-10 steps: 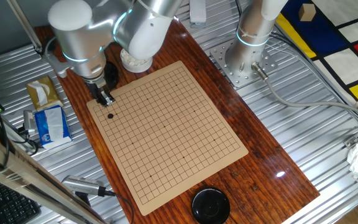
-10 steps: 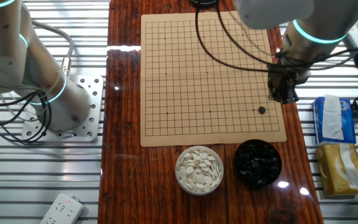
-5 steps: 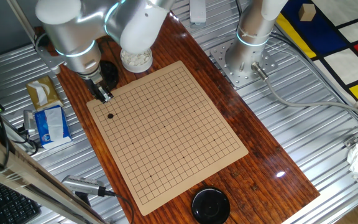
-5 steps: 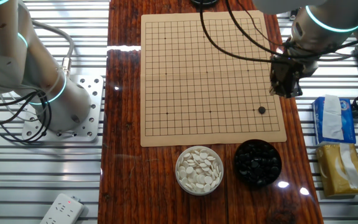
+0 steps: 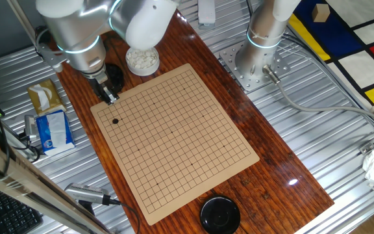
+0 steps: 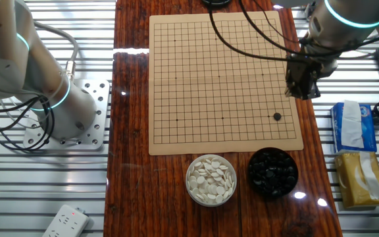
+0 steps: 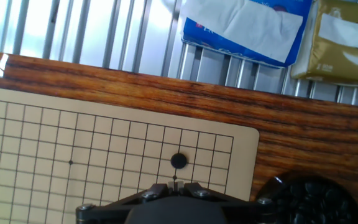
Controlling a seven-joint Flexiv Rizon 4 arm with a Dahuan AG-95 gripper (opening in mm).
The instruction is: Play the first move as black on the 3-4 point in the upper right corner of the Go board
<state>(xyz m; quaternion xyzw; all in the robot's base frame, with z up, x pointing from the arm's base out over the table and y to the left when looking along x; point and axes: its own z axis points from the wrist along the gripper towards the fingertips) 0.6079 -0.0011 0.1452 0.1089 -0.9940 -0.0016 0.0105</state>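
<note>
The Go board (image 6: 226, 79) is a flat tan sheet with rounded corners and a fine black grid, lying on a glossy, reddish wood-grain tabletop (image 6: 130, 184) that is flanked by ribbed metal decking. One small, glossy black stone (image 6: 277, 116) sits on the board on a line crossing close to one corner; in the hand view that stone (image 7: 178, 160) lies a few lines in from both edges of the corner.

Off that corner of the board, just past its edge, stand two round bowls: one of black stones (image 6: 273, 172), shiny and heaped, and beside it one of white stones (image 6: 210, 179), pale and matte. A round black lid (image 5: 220, 214) rests off the opposite end of the board. Beyond the board's long edge nearest the stone lie a blue tissue packet (image 6: 353, 125) and a tan one (image 6: 360, 178), both soft and crinkled.

The gripper (image 6: 301, 89) hangs over the board's edge near the stone, apart from it and raised clear. Its two fingertips (image 7: 169, 185) show almost together at the bottom of the hand view, with nothing between them. The stone lies straight ahead of the tips, untouched, nothing blocking the way.
</note>
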